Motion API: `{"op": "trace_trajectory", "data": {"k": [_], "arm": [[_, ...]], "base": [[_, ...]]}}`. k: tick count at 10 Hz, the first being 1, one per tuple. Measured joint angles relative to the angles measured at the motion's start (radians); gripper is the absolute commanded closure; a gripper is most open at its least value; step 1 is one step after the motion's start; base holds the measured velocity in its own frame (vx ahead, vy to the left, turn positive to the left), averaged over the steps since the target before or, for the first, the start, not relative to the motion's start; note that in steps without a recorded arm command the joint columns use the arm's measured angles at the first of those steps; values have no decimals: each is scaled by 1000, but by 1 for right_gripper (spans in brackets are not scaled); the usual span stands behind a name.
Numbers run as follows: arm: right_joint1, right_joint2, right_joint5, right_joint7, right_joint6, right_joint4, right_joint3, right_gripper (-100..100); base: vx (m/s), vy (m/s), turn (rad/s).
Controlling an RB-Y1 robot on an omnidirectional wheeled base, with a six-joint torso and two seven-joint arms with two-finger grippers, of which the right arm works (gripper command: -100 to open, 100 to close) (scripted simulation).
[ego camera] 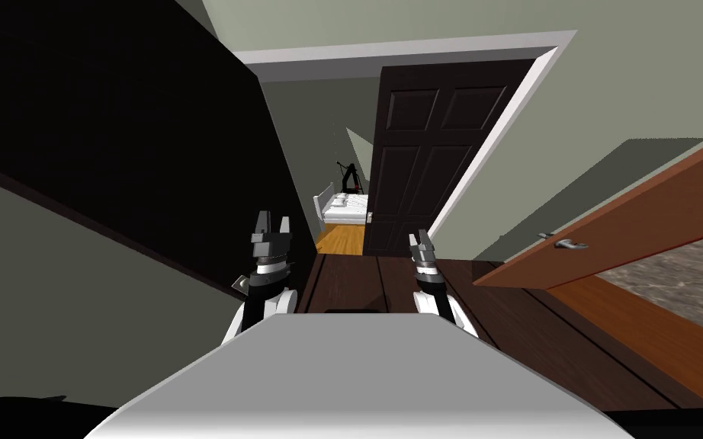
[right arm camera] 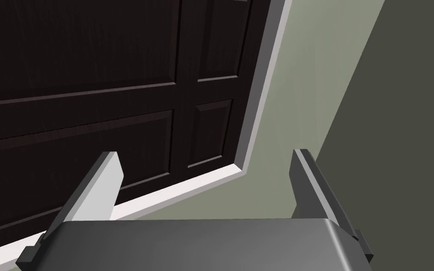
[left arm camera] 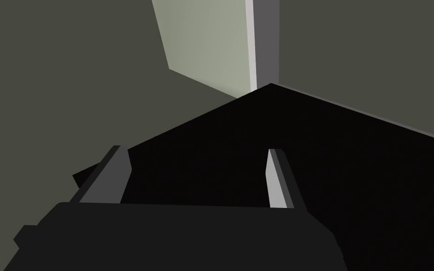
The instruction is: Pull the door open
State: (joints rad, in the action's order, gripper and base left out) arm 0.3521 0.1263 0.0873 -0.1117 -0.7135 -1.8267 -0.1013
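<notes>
A dark panelled door [ego camera: 434, 152] stands ahead in a white frame [ego camera: 496, 137], with a gap on its left through which a bedroom shows. My right gripper [ego camera: 422, 238] is open and empty, a short way from the door. In the right wrist view the right gripper [right arm camera: 205, 153] faces the door's panels [right arm camera: 93, 70] and the frame [right arm camera: 258, 94], touching neither. My left gripper [ego camera: 274, 221] is open beside a broad black plane [ego camera: 113, 114]. That black surface [left arm camera: 305, 164] lies behind the left gripper [left arm camera: 197, 150] in the left wrist view.
A brown door [ego camera: 632, 221] with a metal lever handle [ego camera: 571, 244] stands open at the right, with stone-patterned floor [ego camera: 685, 282] beyond it. A white bed [ego camera: 342, 206] shows through the gap. Dark wood floor [ego camera: 357, 282] lies between me and the doorway. Grey-green walls close in on both sides.
</notes>
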Motion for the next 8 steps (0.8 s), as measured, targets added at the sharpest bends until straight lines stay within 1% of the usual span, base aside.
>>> {"op": "trace_trajectory", "data": {"k": [1, 2, 4, 6, 8], "arm": [[-6, 2, 4, -5, -7, 26, -1, -100], [-9, 8, 5, -14, -11, 44, -5, -100], [-22, 16, 11, -29, -12, 84, -10, -100], [-34, 21, 17, -41, -23, 133, -13, -100], [-38, 26, 24, -53, -32, 171, -15, -100]], "base": [[87, 47, -6], [90, 32, -13], [104, 37, -6], [93, 25, -9], [96, 38, -6]]}}
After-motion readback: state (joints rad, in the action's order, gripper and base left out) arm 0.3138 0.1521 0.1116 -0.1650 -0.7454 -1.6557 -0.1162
